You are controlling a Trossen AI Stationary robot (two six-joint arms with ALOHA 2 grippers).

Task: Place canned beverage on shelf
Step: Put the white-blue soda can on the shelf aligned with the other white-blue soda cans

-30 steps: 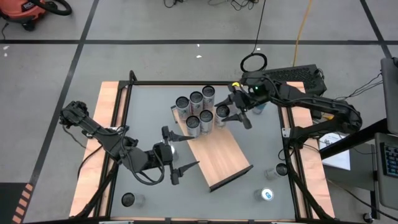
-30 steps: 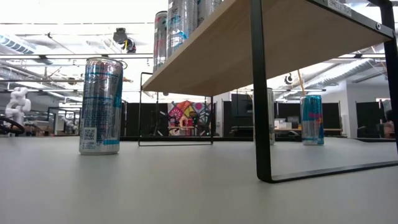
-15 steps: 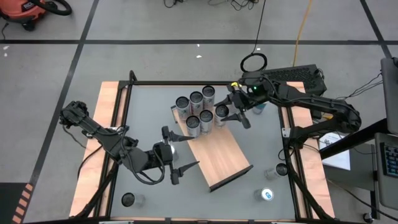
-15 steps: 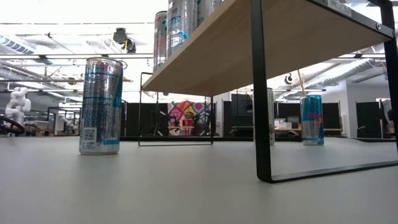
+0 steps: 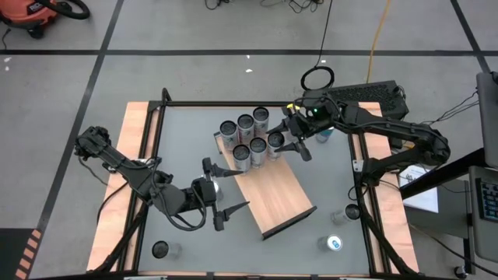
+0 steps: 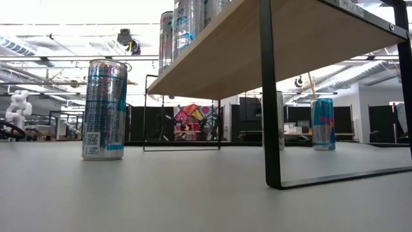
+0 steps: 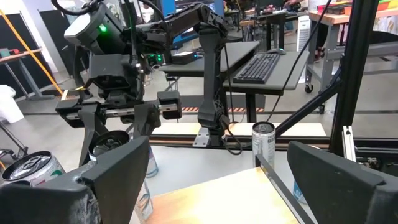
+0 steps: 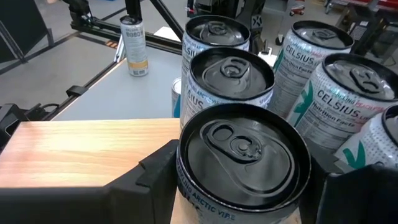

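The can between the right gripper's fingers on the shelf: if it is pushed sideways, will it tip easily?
Probably yes. The can is tall and slim, so it looks top-heavy. Its neighbours on the shelf stand close, so it might knock them. The right gripper flanks it.

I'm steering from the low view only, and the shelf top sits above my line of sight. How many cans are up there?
Observer: Six cans, bunched at the far end of the shelf.
Operator: Is the right arm holding one?
Observer: Yes. The right gripper has its jaws closed on the can at the bunch's right edge.
Operator: And the left arm?
Observer: The left gripper hangs open and empty by the shelf's left edge.
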